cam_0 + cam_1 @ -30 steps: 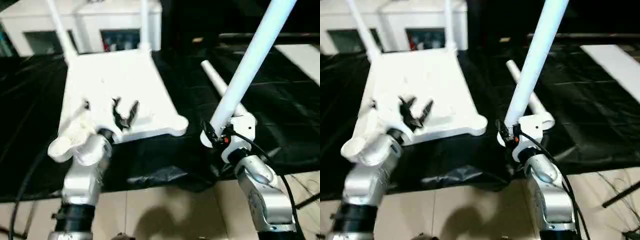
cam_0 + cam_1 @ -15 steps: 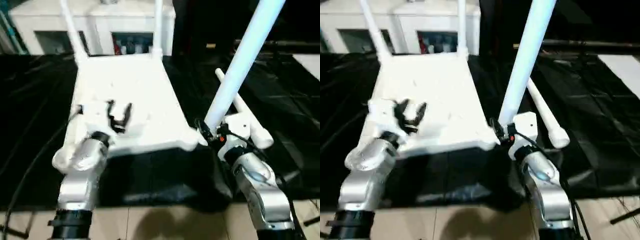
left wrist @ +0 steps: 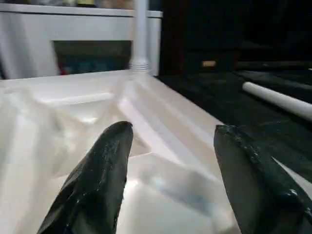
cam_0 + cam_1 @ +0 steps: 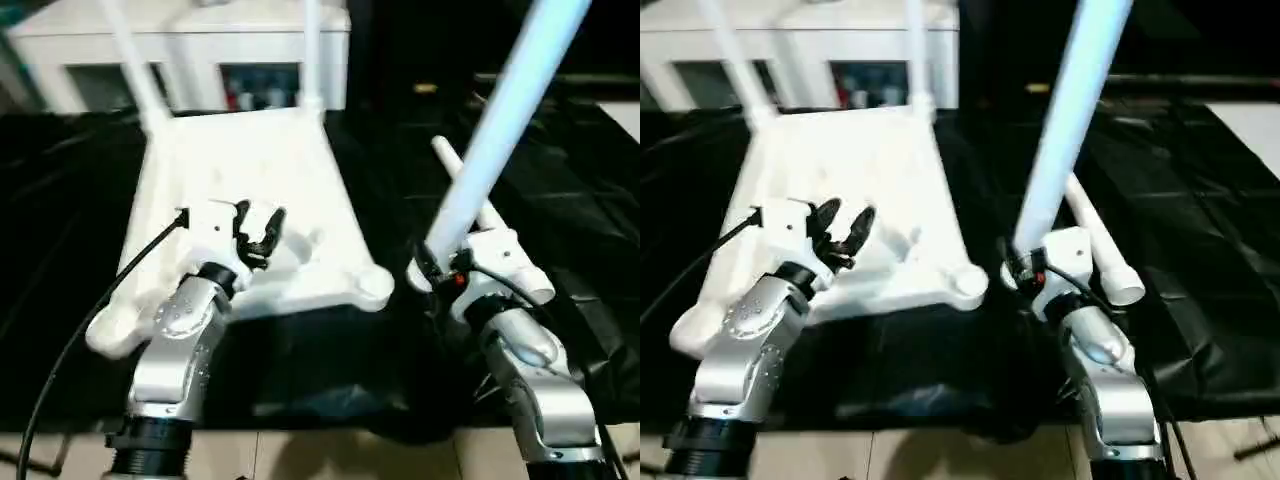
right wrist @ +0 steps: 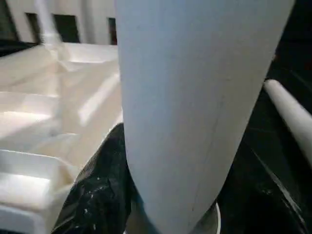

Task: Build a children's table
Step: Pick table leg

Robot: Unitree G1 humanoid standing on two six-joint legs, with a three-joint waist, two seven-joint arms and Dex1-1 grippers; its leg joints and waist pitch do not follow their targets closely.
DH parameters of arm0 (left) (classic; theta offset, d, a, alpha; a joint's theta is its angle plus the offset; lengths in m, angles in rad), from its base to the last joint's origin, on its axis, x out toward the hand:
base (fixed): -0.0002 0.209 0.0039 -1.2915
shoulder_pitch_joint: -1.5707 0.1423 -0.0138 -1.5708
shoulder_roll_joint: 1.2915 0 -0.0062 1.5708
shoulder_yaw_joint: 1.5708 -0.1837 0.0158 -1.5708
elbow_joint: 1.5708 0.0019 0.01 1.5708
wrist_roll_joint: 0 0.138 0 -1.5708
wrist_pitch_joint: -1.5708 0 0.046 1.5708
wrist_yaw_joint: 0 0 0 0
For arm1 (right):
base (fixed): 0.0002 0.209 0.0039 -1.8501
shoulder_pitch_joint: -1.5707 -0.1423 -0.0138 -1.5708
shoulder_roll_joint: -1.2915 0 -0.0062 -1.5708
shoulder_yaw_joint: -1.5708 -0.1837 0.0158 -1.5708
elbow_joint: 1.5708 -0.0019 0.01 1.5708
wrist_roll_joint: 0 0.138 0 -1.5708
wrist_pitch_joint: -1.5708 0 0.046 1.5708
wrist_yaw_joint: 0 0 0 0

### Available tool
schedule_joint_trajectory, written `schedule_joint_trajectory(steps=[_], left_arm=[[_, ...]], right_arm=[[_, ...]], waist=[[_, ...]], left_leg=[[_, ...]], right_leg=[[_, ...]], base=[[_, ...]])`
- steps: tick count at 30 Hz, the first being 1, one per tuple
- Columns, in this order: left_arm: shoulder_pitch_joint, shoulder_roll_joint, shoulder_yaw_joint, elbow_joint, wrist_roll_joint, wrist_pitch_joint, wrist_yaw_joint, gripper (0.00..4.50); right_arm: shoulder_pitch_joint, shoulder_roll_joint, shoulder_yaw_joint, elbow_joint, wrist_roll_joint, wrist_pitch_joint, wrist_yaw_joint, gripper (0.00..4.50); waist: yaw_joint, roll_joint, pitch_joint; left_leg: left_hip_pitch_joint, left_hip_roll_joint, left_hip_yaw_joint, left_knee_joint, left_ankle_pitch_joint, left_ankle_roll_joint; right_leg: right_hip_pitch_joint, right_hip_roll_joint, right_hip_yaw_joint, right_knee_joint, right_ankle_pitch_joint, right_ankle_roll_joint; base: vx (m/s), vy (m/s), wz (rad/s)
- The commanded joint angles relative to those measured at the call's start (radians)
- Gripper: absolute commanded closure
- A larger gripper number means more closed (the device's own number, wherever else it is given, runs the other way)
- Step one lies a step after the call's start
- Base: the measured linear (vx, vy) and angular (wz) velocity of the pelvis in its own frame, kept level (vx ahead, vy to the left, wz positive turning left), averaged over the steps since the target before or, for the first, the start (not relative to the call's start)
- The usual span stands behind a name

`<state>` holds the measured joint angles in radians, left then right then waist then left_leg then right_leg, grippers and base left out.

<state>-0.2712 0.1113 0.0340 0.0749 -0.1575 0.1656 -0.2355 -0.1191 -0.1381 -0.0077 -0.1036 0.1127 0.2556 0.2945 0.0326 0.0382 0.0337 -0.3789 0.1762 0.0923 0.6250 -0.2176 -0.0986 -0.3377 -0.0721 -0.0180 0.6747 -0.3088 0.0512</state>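
White table top (image 4: 240, 160) upside down, left hand (image 4: 258, 228) spread over it — unchanged, right hand (image 4: 436, 272) still clamping leg (image 4: 500, 125).

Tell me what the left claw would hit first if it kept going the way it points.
Probably the table top: the open left claw points low across its ribbed underside, toward a fitted leg. Depth is unclear.

We see white table top (image 4: 235, 170), ribbed underside up, white legs (image 4: 311, 50) rising at far corners. We note held leg (image 4: 500, 120) white with pale blue cast. Loose leg (image 4: 1095, 240) white. Left claw (image 4: 258, 232) white, fingers (image 3: 97, 180) glossy black; right claw (image 5: 161, 204) white too. Forearms (image 4: 180, 340) silver. Sheet (image 4: 60, 230) under everything black, faint grid creases. Cabinet (image 4: 190, 60) white, dark glass doors. Floor (image 4: 330, 460) beige.
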Motion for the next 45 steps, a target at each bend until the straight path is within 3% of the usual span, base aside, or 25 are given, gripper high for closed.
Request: schedule_joint_trajectory(steps=[1, 2, 4, 6, 8, 10, 12, 14, 17, 18, 21, 22, 26, 27, 29, 31, 33, 34, 35, 36, 37, 38, 41, 43, 45], left_arm=[[-0.016, 0.007, 0.017, 0.011, 0.004, 0.006, 0.01, 1.5], [-0.019, 0.013, 0.016, 0.018, 0.006, 0.002, 0.0, 1.5], [-0.046, 0.069, -0.031, 0.089, 0.047, -0.035, -0.084, 1.5], [-0.072, 0.102, -0.068, 0.135, 0.044, -0.041, -0.174, 1.5], [-0.117, 0.14, -0.105, 0.184, 0.007, -0.04, -0.324, 1.5], [-0.165, 0.158, -0.116, 0.235, -0.004, -0.013, -0.388, 1.5], [-0.2, 0.171, -0.128, 0.276, -0.001, -0.012, -0.441, 1.32], [-0.265, 0.195, -0.166, 0.348, -0.008, 0.009, -0.59, 1.15], [-0.333, 0.221, -0.232, 0.435, 0.026, 0.003, -0.731, 0.99], [-0.351, 0.227, -0.251, 0.462, 0.046, -0.009, -0.752, 0.73], [-0.423, 0.229, -0.301, 0.578, 0.097, -0.01, -0.811, 0.71], [-0.452, 0.224, -0.315, 0.626, 0.102, 0.013, -0.839, 0.71], [-0.493, 0.208, -0.336, 0.701, 0.11, 0.029, -0.892, 0.71], [-0.506, 0.197, -0.338, 0.725, 0.119, 0.019, -0.883, 1.03], [-0.542, 0.172, -0.327, 0.794, 0.141, -0.015, -0.809, 1.03], [-0.565, 0.16, -0.322, 0.836, 0.148, -0.03, -0.78, 1.12], [-0.586, 0.15, -0.324, 0.87, 0.154, -0.037, -0.777, 1.46], [-0.602, 0.14, -0.318, 0.897, 0.151, -0.03, -0.781, 1.54], [-0.61, 0.138, -0.321, 0.911, 0.158, -0.035, -0.778, 1.54], [-0.622, 0.135, -0.323, 0.933, 0.163, -0.039, -0.779, 1.67], [-0.63, 0.134, -0.326, 0.948, 0.167, -0.043, -0.78, 1.83], [-0.635, 0.132, -0.326, 0.958, 0.168, -0.048, -0.78, 1.83], [-0.669, 0.114, -0.327, 1.021, 0.185, -0.074, -0.794, 2.03], [-0.675, 0.111, -0.332, 1.034, 0.193, -0.078, -0.798, 2.27], [-0.687, 0.102, -0.335, 1.06, 0.201, -0.091, -0.789, 2.4]], right_arm=[[-0.017, 0.002, 0.007, -0.015, 0.012, -0.004, 0.004, 2.62], [-0.018, 0.001, 0.011, -0.014, 0.013, -0.003, 0.007, 2.62], [-0.026, 0.007, 0.019, -0.013, 0.034, 0.006, 0.028, 2.62], [-0.036, 0.003, 0.025, -0.008, 0.04, 0.012, 0.044, 2.62], [-0.056, -0.011, 0.025, 0.008, 0.039, 0.016, 0.062, 2.62], [-0.077, -0.019, 0.015, 0.021, 0.047, 0.023, 0.072, 2.62], [-0.092, -0.029, 0.009, 0.035, 0.049, 0.025, 0.078, 2.62], [-0.121, -0.054, 0.0, 0.068, 0.045, 0.012, 0.093, 2.62], [-0.142, -0.081, -0.003, 0.092, 0.05, 0.018, 0.122, 2.62], [-0.146, -0.089, -0.004, 0.096, 0.051, 0.024, 0.131, 2.62], [-0.147, -0.136, 0.0, 0.097, 0.071, 0.058, 0.198, 2.62], [-0.144, -0.165, 0.005, 0.097, 0.072, 0.067, 0.23, 2.62], [-0.144, -0.209, -0.001, 0.11, 0.078, 0.075, 0.262, 2.62], [-0.146, -0.217, -0.007, 0.112, 0.082, 0.075, 0.265, 2.62], [-0.15, -0.222, -0.016, 0.114, 0.086, 0.074, 0.264, 2.62], [-0.151, -0.224, -0.018, 0.114, 0.087, 0.073, 0.265, 2.62], [-0.149, -0.223, -0.021, 0.114, 0.083, 0.067, 0.259, 2.62], [-0.149, -0.221, -0.026, 0.115, 0.082, 0.067, 0.253, 2.62], [-0.147, -0.221, -0.025, 0.115, 0.08, 0.066, 0.254, 2.62], [-0.146, -0.224, -0.024, 0.117, 0.079, 0.063, 0.256, 2.62], [-0.146, -0.226, -0.023, 0.117, 0.078, 0.061, 0.257, 2.62], [-0.145, -0.228, -0.023, 0.117, 0.077, 0.059, 0.257, 2.62], [-0.14, -0.243, -0.02, 0.115, 0.075, 0.052, 0.262, 2.62], [-0.14, -0.247, -0.02, 0.113, 0.074, 0.052, 0.263, 2.62], [-0.14, -0.251, -0.021, 0.107, 0.073, 0.055, 0.264, 2.62]], waist=[[0.0, 0.009, -0.052], [-0.001, 0.012, -0.047], [-0.002, 0.008, -0.041], [-0.005, 0.008, -0.039], [-0.005, 0.008, -0.039], [-0.004, 0.007, -0.039], [-0.004, 0.005, -0.04], [-0.003, 0.006, -0.043], [-0.001, 0.005, -0.047], [0.0, 0.004, -0.052], [0.005, 0.003, -0.07], [0.005, 0.001, -0.069], [0.01, -0.003, -0.071], [0.011, 0.001, -0.072], [0.009, -0.003, -0.071], [0.014, 0.003, -0.069], [0.015, -0.002, -0.066], [0.014, 0.0, -0.065], [0.015, -0.001, -0.065], [0.015, 0.012, -0.065], [0.014, 0.005, -0.065], [0.015, 0.004, -0.066], [0.014, 0.011, -0.066], [0.013, 0.009, -0.065], [0.012, 0.018, -0.066]], left_leg=[[0.027, 0.019, 0.01, -0.07, -0.076, -0.022], [0.032, 0.023, 0.01, -0.077, -0.121, -0.024], [0.031, 0.027, 0.017, -0.092, -0.212, -0.011], [0.031, 0.027, 0.02, -0.102, -0.254, -0.009], [0.027, 0.026, 0.024, -0.104, -0.271, -0.015], [0.031, 0.023, 0.033, -0.105, -0.307, -0.02], [0.024, 0.021, 0.035, -0.106, -0.291, -0.017], [0.026, 0.019, 0.039, -0.104, -0.28, -0.016], [0.02, 0.02, 0.043, -0.099, -0.216, 0.0], [0.017, 0.019, 0.045, -0.095, -0.176, 0.011], [0.011, 0.014, 0.049, -0.075, -0.015, 0.068], [0.005, 0.014, 0.051, -0.074, 0.005, 0.087], [0.002, 0.017, 0.055, -0.07, 0.007, 0.122], [0.002, 0.018, 0.056, -0.068, 0.011, 0.132], [-0.001, 0.018, 0.059, -0.065, 0.018, 0.148], [0.001, 0.021, 0.058, -0.068, -0.016, 0.145], [0.003, 0.025, 0.06, -0.072, -0.049, 0.13], [0.003, 0.025, 0.06, -0.074, -0.053, 0.124], [0.003, 0.025, 0.06, -0.074, -0.053, 0.121], [0.005, 0.026, 0.058, -0.074, -0.055, 0.116], [0.003, 0.024, 0.059, -0.074, -0.059, 0.112], [0.003, 0.025, 0.059, -0.074, -0.057, 0.112], [0.002, 0.023, 0.059, -0.073, -0.053, 0.111], [0.002, 0.024, 0.059, -0.073, -0.054, 0.114], [0.003, 0.023, 0.059, -0.072, -0.061, 0.114]], right_leg=[[0.05, -0.026, 0.006, -0.076, 0.425, -0.1], [0.045, -0.027, 0.005, -0.084, 0.324, -0.132], [0.04, -0.033, 0.014, -0.102, 0.075, -0.199], [0.032, -0.036, 0.018, -0.113, -0.028, -0.204], [0.025, -0.038, 0.02, -0.115, -0.068, -0.206], [0.012, -0.042, 0.023, -0.123, -0.139, -0.206], [0.013, -0.045, 0.023, -0.124, -0.131, -0.205], [0.007, -0.045, 0.023, -0.125, -0.134, -0.206], [0.01, -0.047, 0.025, -0.12, -0.058, -0.224], [0.014, -0.047, 0.024, -0.115, 0.0, -0.231], [0.02, -0.041, 0.02, -0.094, 0.271, -0.256], [0.022, -0.041, 0.018, -0.09, 0.327, -0.273], [0.025, -0.047, 0.017, -0.088, 0.346, -0.304], [0.024, -0.048, 0.017, -0.086, 0.354, -0.315], [0.022, -0.046, 0.016, -0.088, 0.37, -0.325], [0.021, -0.051, 0.015, -0.092, 0.318, -0.329], [0.02, -0.05, 0.016, -0.096, 0.264, -0.33], [0.019, -0.049, 0.016, -0.098, 0.256, -0.329], [0.019, -0.049, 0.016, -0.097, 0.254, -0.328], [0.018, -0.049, 0.016, -0.096, 0.26, -0.329], [0.021, -0.049, 0.016, -0.098, 0.264, -0.327], [0.022, -0.049, 0.016, -0.097, 0.271, -0.327], [0.022, -0.049, 0.016, -0.098, 0.285, -0.327], [0.023, -0.05, 0.017, -0.099, 0.292, -0.328], [0.023, -0.05, 0.016, -0.099, 0.285, -0.329]], base=[[-0.102, 0.029, -0.01], [-0.117, 0.05, 0.0], [-0.114, 0.055, 0.0], [-0.108, 0.046, -0.05], [-0.098, 0.038, -0.06], [-0.08, 0.025, -0.02], [-0.032, 0.009, 0.0], [0.0, 0.0, 0.0], [0.0, 0.0, 0.0], [0.0, 0.0, 0.0], [0.0, 0.0, 0.0], [0.0, 0.0, 0.0], [0.0, 0.0, 0.0], [0.0, 0.0, 0.0], [0.0, 0.0, 0.0], [0.0, 0.0, 0.0], [0.0, 0.0, 0.0], [0.0, 0.0, 0.0], [0.0, 0.0, 0.0], [0.0, 0.0, 0.0], [0.0, 0.0, 0.0], [0.0, 0.0, 0.0], [0.0, 0.0, 0.0], [0.0, 0.0, 0.0], [0.0, 0.0, 0.0]])
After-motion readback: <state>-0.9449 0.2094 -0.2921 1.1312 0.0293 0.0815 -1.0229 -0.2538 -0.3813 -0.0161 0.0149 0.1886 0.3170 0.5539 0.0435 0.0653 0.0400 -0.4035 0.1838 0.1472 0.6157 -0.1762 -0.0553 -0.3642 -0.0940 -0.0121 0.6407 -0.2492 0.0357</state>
